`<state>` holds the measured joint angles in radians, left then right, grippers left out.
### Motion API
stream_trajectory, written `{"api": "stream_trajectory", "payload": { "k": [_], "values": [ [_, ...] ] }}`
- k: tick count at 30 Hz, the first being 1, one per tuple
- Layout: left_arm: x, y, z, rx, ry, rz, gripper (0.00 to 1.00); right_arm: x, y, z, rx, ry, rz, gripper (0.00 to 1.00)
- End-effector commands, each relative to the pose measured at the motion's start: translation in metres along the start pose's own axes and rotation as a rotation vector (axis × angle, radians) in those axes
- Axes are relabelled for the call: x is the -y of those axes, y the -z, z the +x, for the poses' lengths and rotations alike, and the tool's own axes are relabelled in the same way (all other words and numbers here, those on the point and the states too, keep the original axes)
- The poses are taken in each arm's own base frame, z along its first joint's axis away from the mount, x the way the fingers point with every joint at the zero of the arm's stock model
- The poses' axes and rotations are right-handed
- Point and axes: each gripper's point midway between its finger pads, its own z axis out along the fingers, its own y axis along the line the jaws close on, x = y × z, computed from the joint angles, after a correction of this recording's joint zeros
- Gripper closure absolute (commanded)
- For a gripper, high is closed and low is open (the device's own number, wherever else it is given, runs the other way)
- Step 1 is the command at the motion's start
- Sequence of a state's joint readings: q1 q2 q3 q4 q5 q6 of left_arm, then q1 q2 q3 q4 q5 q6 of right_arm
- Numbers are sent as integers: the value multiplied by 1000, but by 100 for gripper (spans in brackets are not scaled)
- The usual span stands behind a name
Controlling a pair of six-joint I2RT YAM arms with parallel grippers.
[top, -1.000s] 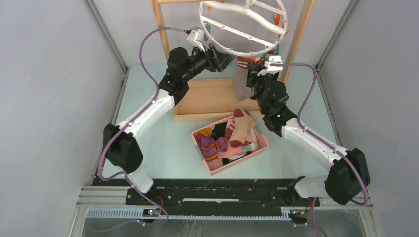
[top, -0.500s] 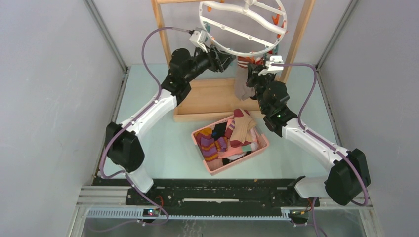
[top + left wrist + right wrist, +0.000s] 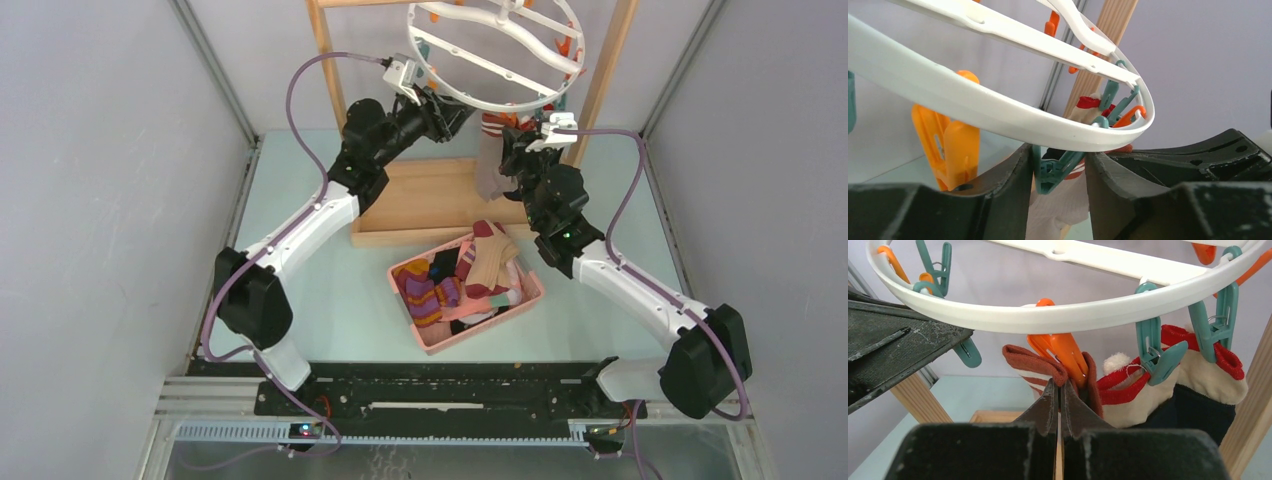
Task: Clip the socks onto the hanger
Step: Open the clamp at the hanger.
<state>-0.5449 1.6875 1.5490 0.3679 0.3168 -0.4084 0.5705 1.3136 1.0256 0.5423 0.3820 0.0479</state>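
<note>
The white ring hanger [image 3: 447,95] hangs in the wooden rack. My left gripper [image 3: 1058,175] is under its rim [image 3: 998,112], open, with a teal clip [image 3: 1050,172] between the fingers. The left finger [image 3: 1008,190] touches that clip and the right finger stands close to it. My right gripper [image 3: 1059,386] is shut on the cuff of a maroon-white striped sock [image 3: 1025,362], held up at an orange clip [image 3: 1060,352] whose tips sit inside the cuff. Whether that clip grips the sock I cannot tell. Navy socks with red-cream cuffs [image 3: 1198,385] hang from teal clips [image 3: 1153,350].
A pink basket [image 3: 430,342] holding several more socks [image 3: 480,265] sits on the table in front of the rack's wooden base [image 3: 420,200]. The rack's posts [image 3: 325,60] stand either side of the hanger. Another orange clip [image 3: 948,145] hangs left of my left gripper.
My left gripper's fingers have come closer together around the teal clip. The hanger ring has shifted slightly up and to the right. The right arm has barely moved.
</note>
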Motion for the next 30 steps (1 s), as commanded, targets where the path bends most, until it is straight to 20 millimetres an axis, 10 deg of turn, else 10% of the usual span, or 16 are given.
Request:
{"api": "stream_trajectory", "payload": {
  "k": [1, 18, 24, 30],
  "values": [
    [13, -3, -31, 95, -45, 29, 56, 2, 5, -22, 46, -31, 1, 100],
    [16, 2, -43, 113, -28, -33, 99, -7, 29, -9, -34, 8, -120, 100],
    [18, 4, -46, 114, -18, -40, 99, -15, 36, 0, -74, 32, -185, 100],
    [18, 4, -46, 111, -8, -46, 77, -15, 27, 0, -62, 27, -166, 100]
  ]
}}
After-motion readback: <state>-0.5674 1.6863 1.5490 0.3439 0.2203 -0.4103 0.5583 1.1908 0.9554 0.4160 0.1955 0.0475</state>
